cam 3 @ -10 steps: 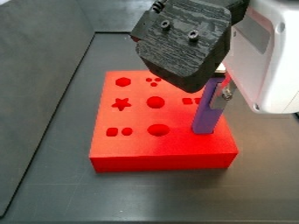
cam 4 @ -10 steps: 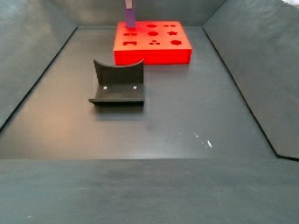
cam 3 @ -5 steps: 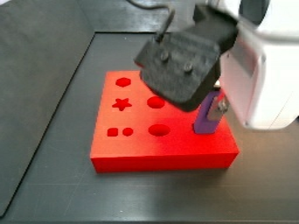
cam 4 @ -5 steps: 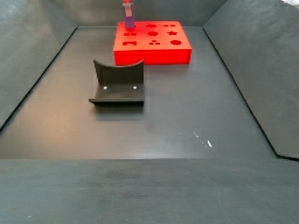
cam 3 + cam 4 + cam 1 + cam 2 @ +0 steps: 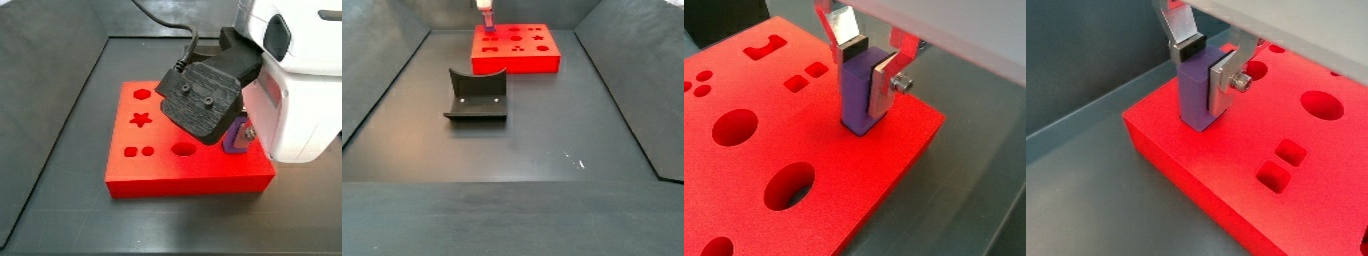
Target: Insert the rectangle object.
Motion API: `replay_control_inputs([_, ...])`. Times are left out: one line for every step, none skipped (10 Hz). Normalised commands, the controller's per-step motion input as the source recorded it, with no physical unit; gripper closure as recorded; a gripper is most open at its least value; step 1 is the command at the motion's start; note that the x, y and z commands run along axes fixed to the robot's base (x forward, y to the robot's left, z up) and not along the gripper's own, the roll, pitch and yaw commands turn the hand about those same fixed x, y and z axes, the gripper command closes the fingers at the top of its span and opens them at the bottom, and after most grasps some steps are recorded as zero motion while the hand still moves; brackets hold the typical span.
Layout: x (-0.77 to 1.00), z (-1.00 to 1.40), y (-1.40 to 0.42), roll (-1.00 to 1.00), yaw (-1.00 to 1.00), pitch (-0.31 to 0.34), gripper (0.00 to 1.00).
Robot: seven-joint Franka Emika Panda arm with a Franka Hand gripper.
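Bar (image 5: 858, 95) sunk deeper into red board (image 5: 804, 150); hand (image 5: 866, 60) clamped on it.

The gripper (image 5: 869, 62) is cut off by the frame edge in both wrist views — only its silver fingers (image 5: 1185, 32) show. In a side view, the dark wrist housing hides part of the gripper and most of the rectangle object (image 5: 238, 134), leaving a purple sliver. The bar's foot disappears into the red board (image 5: 764, 140), its depth impossible to tell. In a side view the rectangle object (image 5: 484, 14) is tiny and near the frame edge — the board's holes (image 5: 517, 44) are mere specks.
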Motion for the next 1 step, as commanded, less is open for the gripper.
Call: replay_control_inputs([0.00, 0.00, 0.00, 0.00, 0.00, 0.000, 1.00])
